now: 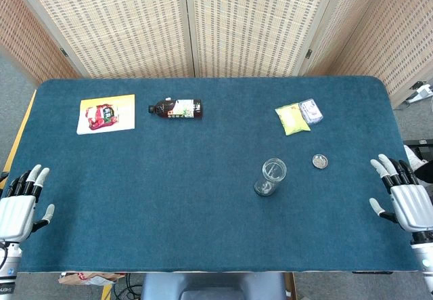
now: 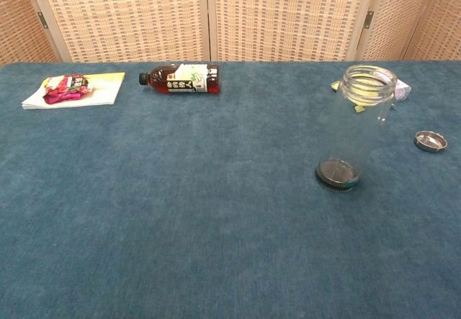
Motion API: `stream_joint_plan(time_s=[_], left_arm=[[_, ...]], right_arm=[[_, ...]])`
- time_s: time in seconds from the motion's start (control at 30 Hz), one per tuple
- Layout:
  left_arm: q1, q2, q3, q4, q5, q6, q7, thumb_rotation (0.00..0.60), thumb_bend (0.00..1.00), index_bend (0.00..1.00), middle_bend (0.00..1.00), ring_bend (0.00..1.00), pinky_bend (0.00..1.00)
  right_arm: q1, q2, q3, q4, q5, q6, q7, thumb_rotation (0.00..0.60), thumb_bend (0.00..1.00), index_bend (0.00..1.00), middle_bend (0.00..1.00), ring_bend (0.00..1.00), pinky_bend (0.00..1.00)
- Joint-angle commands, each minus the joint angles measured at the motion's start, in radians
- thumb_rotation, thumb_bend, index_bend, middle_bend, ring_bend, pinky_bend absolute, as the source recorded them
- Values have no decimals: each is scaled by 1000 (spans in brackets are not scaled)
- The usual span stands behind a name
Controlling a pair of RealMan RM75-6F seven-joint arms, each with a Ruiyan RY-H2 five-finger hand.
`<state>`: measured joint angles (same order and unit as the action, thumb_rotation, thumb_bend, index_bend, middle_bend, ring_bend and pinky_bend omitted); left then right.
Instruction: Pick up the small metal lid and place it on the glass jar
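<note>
The clear glass jar stands upright and uncovered, right of the table's middle. The small round metal lid lies flat on the cloth, a short way to the jar's right. My right hand rests at the table's right edge with its fingers spread and nothing in it, well right of the lid. My left hand rests at the left edge, also spread and holding nothing. Neither hand shows in the chest view.
A dark drink bottle lies on its side at the back. A printed packet lies at the back left. A yellow sachet and a small pale packet lie behind the jar.
</note>
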<state>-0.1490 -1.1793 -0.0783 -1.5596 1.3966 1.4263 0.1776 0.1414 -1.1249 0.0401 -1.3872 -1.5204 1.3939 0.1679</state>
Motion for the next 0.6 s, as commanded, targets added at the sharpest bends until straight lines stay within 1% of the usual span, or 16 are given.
stream_joint_plan(time_s=[0.03,0.27,0.33,0.5,0.6], left_arm=[[-1,-1,-1,-1,-2,-2,-2,600,349,0,4,0,83],[2,7,-4,-6,6,10,-21,600,349,0,4,0,83],[1,9,-5,-4,9,9,-30,600,349,0,4,0,83],[1,11,0,1,10,4,-31,600,349,0,4,0,82],[8,16,-1,-1,1,9,-33,600,350,0,4,0,83]], right_arm=[[0,0,1,3,2,-2,3,600,333,36,0,0,0],[-1,9,3,-11,2,4,4,600,333,35,0,0,0],[5,23,6,-25,8,-11,2,600,333,36,0,0,0],[60,78,33,-60,64,-117,-29,600,333,36,0,0,0],[106,89,53,-39,107,-206,-18,600,333,50,0,0,0]])
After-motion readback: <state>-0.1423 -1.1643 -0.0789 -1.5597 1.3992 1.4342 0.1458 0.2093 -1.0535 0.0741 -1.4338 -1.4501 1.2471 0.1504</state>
